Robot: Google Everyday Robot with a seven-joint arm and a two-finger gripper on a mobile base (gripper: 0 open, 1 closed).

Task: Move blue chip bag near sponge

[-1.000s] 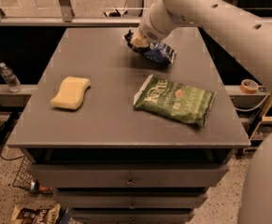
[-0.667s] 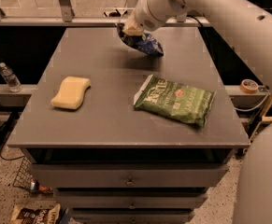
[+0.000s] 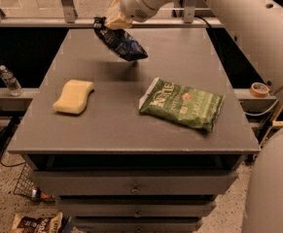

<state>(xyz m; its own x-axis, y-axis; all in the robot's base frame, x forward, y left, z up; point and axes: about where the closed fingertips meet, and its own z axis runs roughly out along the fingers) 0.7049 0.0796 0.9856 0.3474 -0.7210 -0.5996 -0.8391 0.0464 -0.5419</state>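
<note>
The blue chip bag (image 3: 119, 42) hangs in the air above the back of the grey table (image 3: 131, 125), held by its top corner. My gripper (image 3: 110, 20) is shut on that corner, high over the table's back left-centre. The pale yellow sponge (image 3: 74, 96) lies flat on the table's left side, well below and to the left of the bag. The bag is clear of the tabletop and casts a shadow under itself.
A larger green chip bag (image 3: 184, 104) lies flat on the table's right side. A water bottle (image 3: 9, 80) stands on a shelf to the left. A tape roll (image 3: 260, 89) sits at the right. A snack bag (image 3: 34, 224) lies on the floor.
My gripper has lifted the blue chip bag off the table's back right and carried it up and to the left. The sponge and the green bag have not moved.
</note>
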